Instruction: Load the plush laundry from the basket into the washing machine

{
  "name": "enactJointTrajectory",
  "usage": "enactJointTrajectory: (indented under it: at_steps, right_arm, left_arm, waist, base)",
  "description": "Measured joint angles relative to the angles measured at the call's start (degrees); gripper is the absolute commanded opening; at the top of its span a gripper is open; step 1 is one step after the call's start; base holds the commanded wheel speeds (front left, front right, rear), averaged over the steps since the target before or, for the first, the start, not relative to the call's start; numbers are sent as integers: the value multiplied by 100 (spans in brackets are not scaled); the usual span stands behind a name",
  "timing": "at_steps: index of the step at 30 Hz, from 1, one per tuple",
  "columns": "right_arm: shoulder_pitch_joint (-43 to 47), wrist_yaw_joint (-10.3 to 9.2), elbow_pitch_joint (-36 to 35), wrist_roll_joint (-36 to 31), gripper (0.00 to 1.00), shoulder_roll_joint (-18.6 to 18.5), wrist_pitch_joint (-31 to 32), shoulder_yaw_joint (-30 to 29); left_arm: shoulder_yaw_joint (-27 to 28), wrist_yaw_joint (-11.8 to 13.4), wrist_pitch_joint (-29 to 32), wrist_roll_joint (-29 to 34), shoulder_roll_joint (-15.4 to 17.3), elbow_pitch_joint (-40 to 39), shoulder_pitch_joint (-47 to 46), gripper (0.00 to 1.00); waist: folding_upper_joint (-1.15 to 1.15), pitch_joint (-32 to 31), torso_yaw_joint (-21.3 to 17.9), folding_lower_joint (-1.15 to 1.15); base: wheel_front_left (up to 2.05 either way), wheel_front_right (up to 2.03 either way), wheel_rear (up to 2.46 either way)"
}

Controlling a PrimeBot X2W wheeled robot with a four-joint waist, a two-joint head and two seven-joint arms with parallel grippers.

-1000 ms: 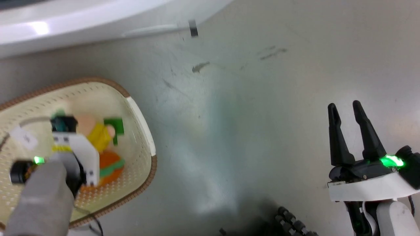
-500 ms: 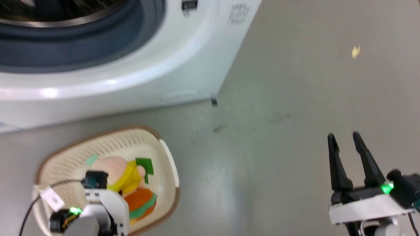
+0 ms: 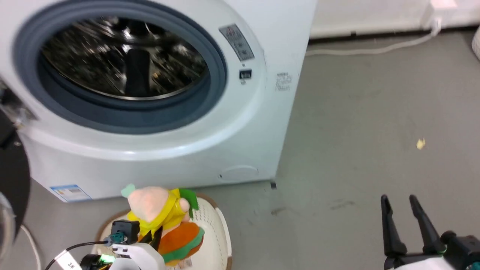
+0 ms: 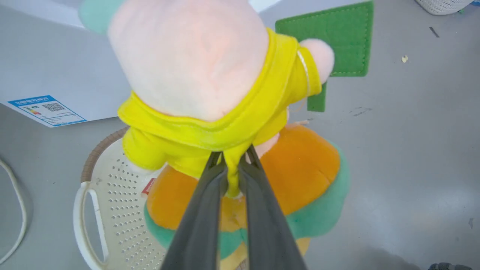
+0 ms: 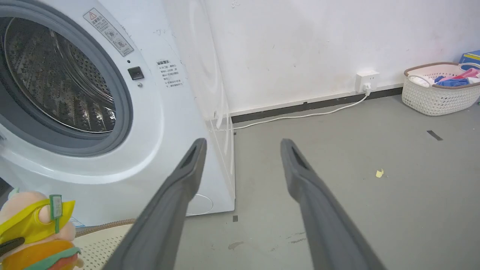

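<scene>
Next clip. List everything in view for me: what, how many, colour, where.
washing machine: one, white, porthole open, behind the basket.
doll: one, pink head and yellow body, held above the basket.
burger: orange and green, the lower part of the doll.
basket: one, cream, brown rim, on the floor.
second basket: one, pale, clothes inside, by the far wall.
wall socket: one, white, low on the wall.
scrap: one, yellow, on the grey floor.
left gripper: one, dark, shut on the doll's yellow fabric.
right gripper: one, dark, open, over bare floor.
</scene>
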Motion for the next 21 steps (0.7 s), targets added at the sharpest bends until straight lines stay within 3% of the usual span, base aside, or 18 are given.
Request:
enactJointTrajectory:
  at_steps: [3, 10, 16, 21]
  right_arm:
    - [99, 1, -12, -1, 100, 1, 0, 44]
    - [154, 0, -109, -18, 100, 1, 0, 111]
    - [93, 0, -213, -7, 100, 1, 0, 155]
    - [-214, 0, -280, 65, 100, 1, 0, 212]
  left_arm:
    - [155, 47, -21, -45, 74, -589, 199, 0]
    - [709, 546, -47, 100, 321, -2775, 603, 0]
    - [1088, 880, -4, 231, 524, -4268, 457, 0]
    - [1360, 957, 511, 146, 788, -4677, -450, 0]
  waist:
    - [0, -240, 72, 0]
    - [0, -298, 77, 2]
    - [0, 107, -9, 2]
    - [0, 669, -100, 3]
  base:
    - [0, 0, 0]
    - [0, 0, 0]
    - [0, 0, 0]
    - [0, 0, 0]
